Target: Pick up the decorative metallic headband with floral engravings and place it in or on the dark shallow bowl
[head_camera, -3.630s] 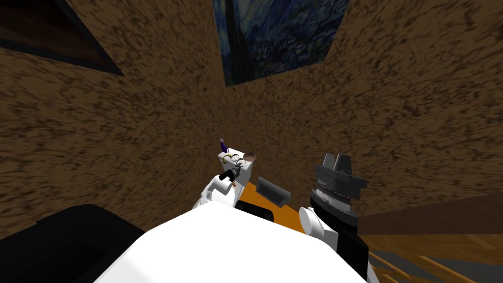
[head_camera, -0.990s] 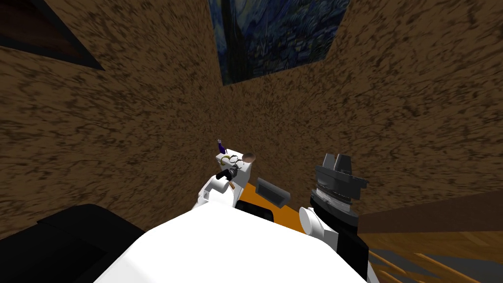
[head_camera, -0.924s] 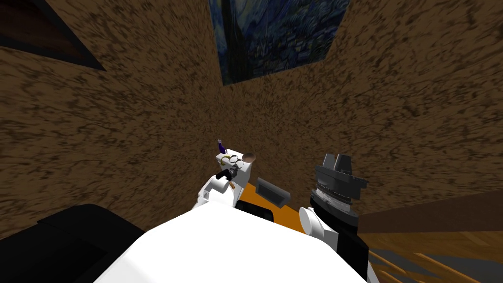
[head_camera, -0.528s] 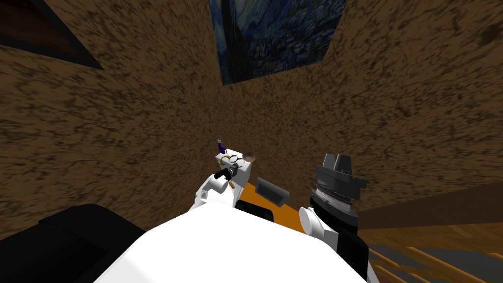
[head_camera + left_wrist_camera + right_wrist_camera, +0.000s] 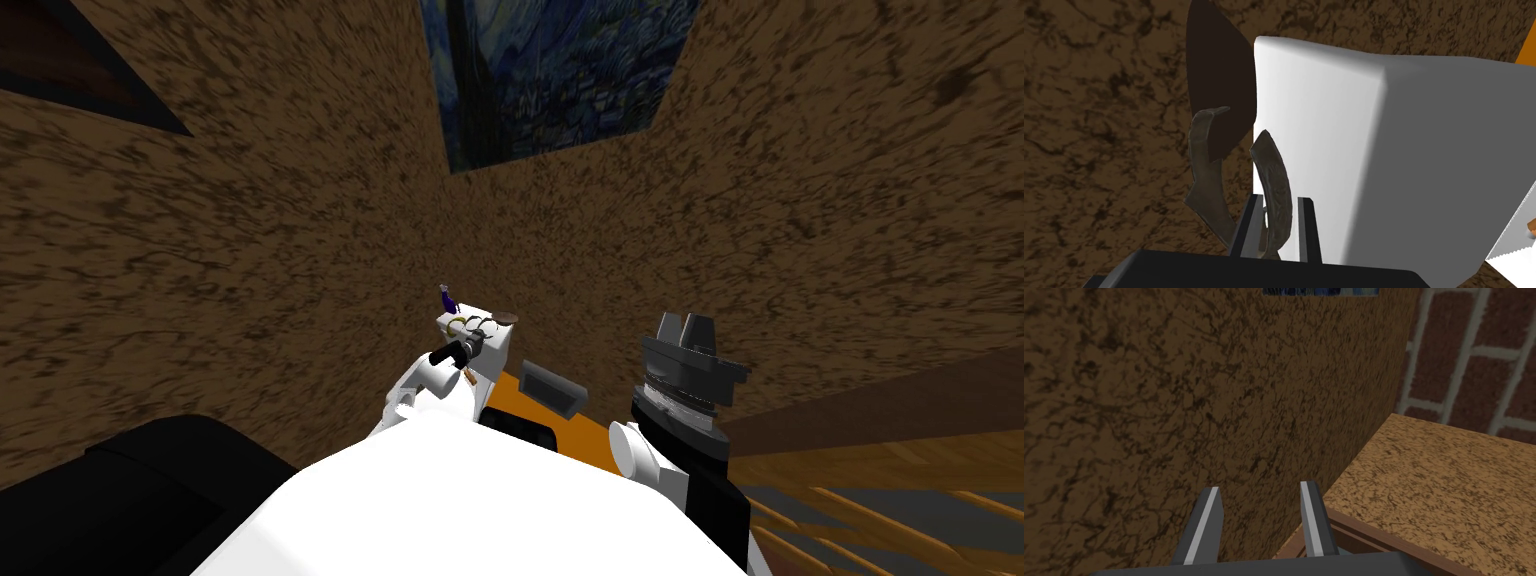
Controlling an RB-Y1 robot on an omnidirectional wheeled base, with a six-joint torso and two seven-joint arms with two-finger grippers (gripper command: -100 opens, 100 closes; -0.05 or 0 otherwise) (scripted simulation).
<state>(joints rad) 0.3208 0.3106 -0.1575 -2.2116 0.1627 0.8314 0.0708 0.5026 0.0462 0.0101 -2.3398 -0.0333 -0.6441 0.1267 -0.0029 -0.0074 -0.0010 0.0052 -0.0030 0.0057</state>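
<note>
Your left gripper (image 5: 1279, 200) is closed narrowly on one arm of the dull bronze, engraved curved headband (image 5: 1271, 165), beside the white block stand's (image 5: 1324, 150) edge and near the dark brown shallow bowl (image 5: 1221, 85). The headband looks stiff, light and slick, so grip across its flat faces. Your right gripper (image 5: 1261, 487) is spread and holds nothing.

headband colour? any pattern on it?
The headband is dull bronze-brown with engraved scrollwork along the band, best seen in the left wrist view.

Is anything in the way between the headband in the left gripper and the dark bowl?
Nothing visible. The left gripper holds the headband next to the white stand, and the dark bowl sits just past the headband's tips.
</note>
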